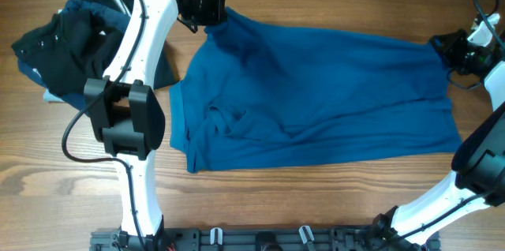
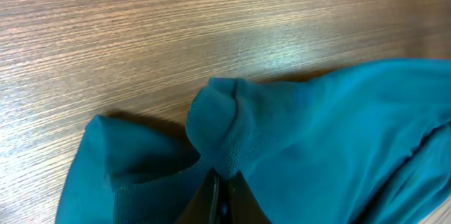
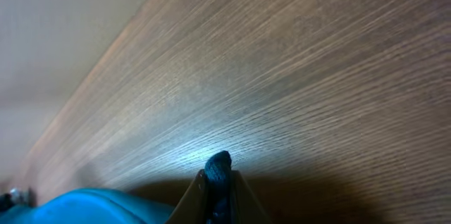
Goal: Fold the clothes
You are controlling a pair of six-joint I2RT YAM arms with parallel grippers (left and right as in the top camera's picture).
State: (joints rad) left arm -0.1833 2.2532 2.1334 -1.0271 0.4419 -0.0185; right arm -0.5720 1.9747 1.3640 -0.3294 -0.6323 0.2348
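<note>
A blue shirt [image 1: 316, 93] lies spread across the wooden table, rumpled near its left hem. My left gripper [image 1: 215, 10] is shut on its far left corner; the left wrist view shows the fabric [image 2: 225, 129] bunched above my closed fingers [image 2: 222, 185]. My right gripper [image 1: 451, 50] is shut on the shirt's far right corner; the right wrist view shows a fold of dark blue cloth [image 3: 218, 168] pinched between the fingers [image 3: 218, 185], well above the table.
A pile of dark clothes [image 1: 67, 42] lies at the far left, beside the left arm [image 1: 134, 61]. The right arm [image 1: 481, 148] stands along the right edge. Bare wood runs in front of the shirt.
</note>
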